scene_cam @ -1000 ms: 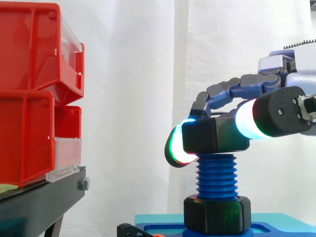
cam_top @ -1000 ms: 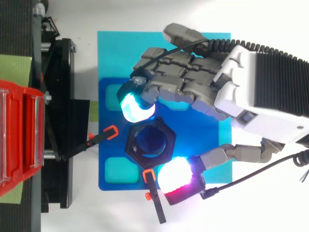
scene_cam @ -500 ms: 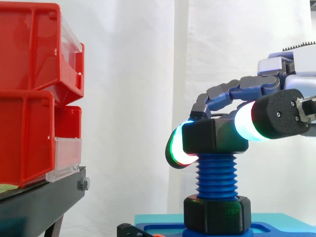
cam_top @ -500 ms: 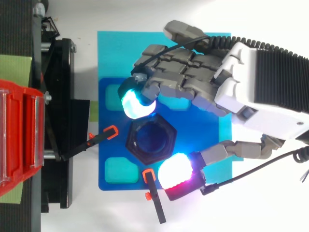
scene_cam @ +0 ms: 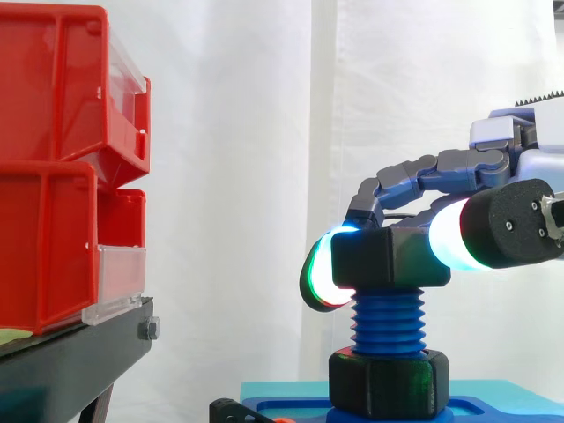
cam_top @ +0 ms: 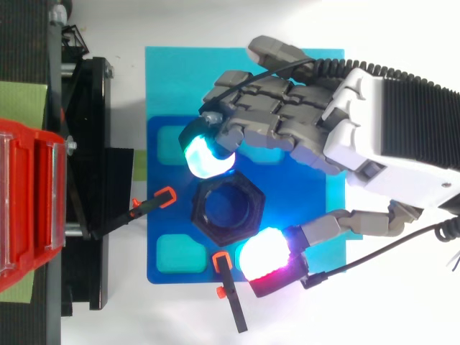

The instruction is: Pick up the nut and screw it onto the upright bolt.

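Curled fingertips of the hand (cam_top: 287,122) pinch the black nut (scene_cam: 388,257) from two sides. Red bins (scene_cam: 53,167) stand well to the left; right of them, the black nut sits atop the upright blue bolt (scene_cam: 388,322), on its top threads.

hand (cam_top: 316,126): grey segmented finger links mounted on a white moulded palm housing and a black ribbed wrist section. fingertips (cam_top: 207,157): thick rounded pads glowing white and cyan, one edged red-magenta, backed by black textured caps with screw heads
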You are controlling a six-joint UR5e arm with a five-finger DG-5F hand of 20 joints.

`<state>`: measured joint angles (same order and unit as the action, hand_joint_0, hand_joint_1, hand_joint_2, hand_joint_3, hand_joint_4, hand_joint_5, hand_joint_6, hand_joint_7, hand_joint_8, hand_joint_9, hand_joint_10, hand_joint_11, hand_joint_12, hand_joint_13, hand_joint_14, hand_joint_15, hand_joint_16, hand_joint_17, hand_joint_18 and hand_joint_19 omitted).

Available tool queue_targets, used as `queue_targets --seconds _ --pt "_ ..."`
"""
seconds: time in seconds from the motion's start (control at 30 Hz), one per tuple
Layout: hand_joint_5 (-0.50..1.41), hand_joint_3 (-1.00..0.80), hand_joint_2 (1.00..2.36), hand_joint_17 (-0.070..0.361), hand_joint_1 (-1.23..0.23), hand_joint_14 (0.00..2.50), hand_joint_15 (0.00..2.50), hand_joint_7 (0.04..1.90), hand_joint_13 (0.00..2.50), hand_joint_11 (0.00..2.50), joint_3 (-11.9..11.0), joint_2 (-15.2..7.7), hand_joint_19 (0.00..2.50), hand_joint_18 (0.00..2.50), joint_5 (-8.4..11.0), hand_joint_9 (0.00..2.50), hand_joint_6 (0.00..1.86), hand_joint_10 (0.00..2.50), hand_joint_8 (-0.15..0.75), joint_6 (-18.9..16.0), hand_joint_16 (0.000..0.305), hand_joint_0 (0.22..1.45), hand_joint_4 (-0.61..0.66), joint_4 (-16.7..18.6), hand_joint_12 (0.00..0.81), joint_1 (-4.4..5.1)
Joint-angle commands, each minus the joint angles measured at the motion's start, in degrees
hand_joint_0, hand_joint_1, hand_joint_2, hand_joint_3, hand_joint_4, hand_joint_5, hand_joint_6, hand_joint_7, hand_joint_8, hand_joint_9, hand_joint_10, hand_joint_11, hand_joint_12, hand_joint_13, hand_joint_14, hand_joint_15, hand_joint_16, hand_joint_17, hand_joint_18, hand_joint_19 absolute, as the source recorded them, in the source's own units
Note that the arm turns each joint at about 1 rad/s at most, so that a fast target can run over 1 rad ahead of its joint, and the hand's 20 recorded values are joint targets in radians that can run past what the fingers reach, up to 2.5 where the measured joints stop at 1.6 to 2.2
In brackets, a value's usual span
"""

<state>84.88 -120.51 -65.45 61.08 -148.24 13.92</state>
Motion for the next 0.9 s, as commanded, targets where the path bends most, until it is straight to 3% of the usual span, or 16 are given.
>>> queue_targets --seconds 0.0,0.87 --pt "-0.19 -0.50 1.00 0.093 -0.62 0.00 0.00 1.03 0.41 0.00 -0.1 -0.1 0.00 0.17 0.06 0.53 0.50 0.00 0.286 0.0 0.041 0.54 0.28 0.1 0.334 -0.03" --pt "-0.19 -0.50 1.00 0.093 -0.62 0.00 0.00 1.03 0.40 0.00 0.1 -0.1 0.00 0.16 -0.03 0.53 0.50 0.00 0.286 0.0 0.041 0.55 0.29 -0.6 0.334 -0.38"
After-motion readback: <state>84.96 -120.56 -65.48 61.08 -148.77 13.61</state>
